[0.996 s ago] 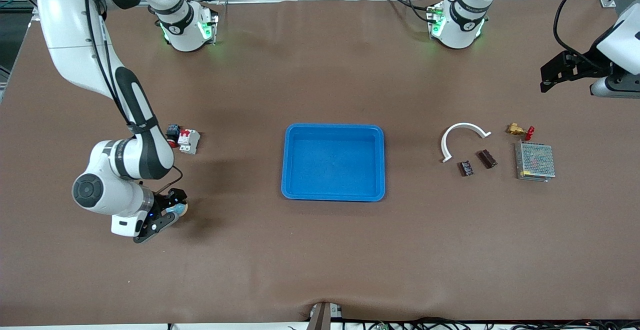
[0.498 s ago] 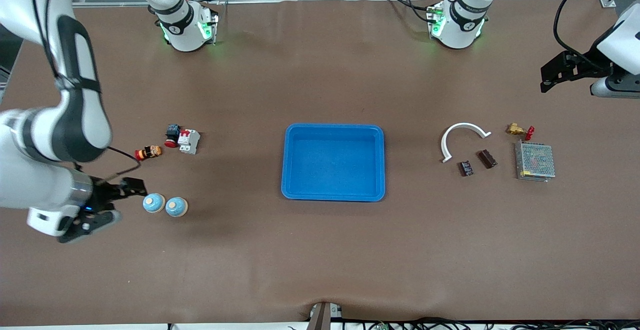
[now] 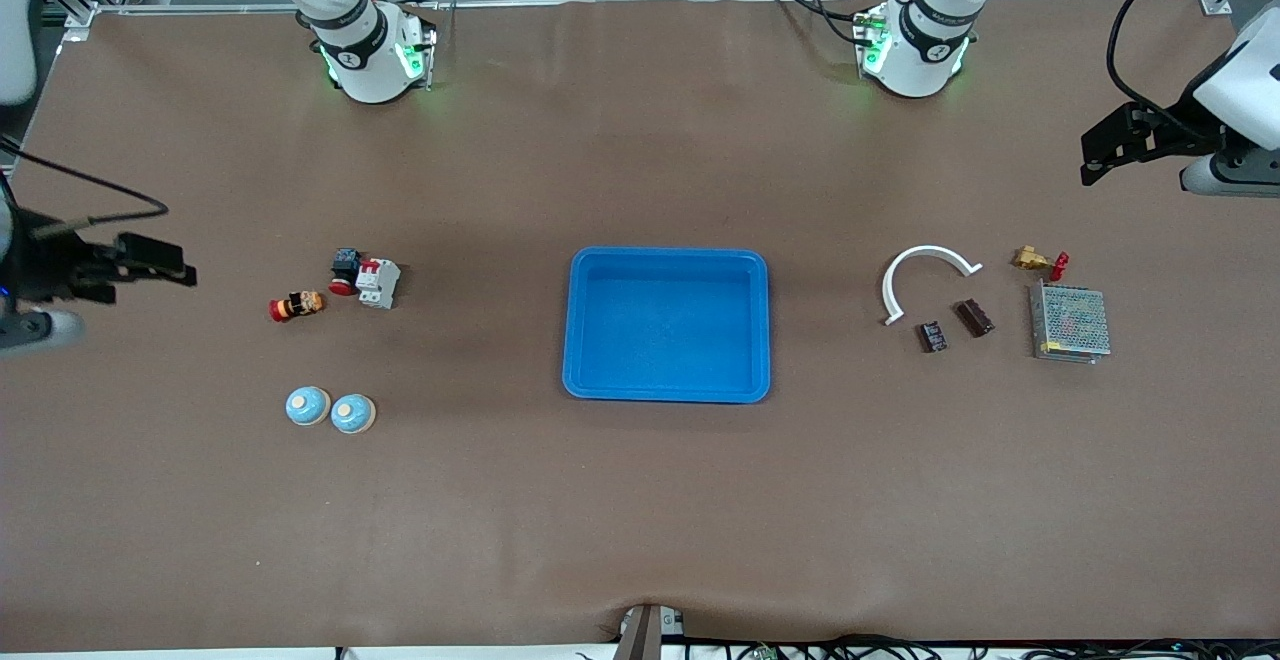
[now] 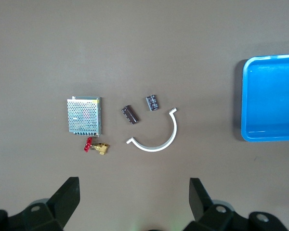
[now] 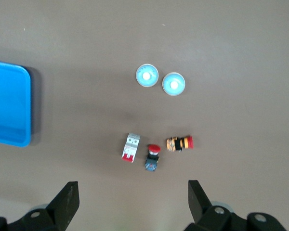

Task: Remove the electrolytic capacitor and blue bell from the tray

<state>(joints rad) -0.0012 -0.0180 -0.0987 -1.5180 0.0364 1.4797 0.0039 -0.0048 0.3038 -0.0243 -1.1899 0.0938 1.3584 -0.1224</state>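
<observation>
The right gripper (image 3: pixel 150 260) hung wide open and empty over the desk's (image 3: pixel 640 500) right-arm end, still moving. The two blue bells (image 3: pixel 330 410) sat on the desk near it; the tray (image 3: pixel 667 390) lay empty mid-desk; two capacitors (image 3: pixel 952 327) rested toward the left-arm end, where the left gripper (image 3: pixel 1105 155) waited, open and empty, so removal looked finished

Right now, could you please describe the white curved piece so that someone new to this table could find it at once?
Start at the blue tray in the middle of the table and go toward the left arm's end. The first thing there is the white curved piece, a thin half-ring lying flat. Two small dark capacitors lie nearer the front camera; it alone is white and arched.
</observation>
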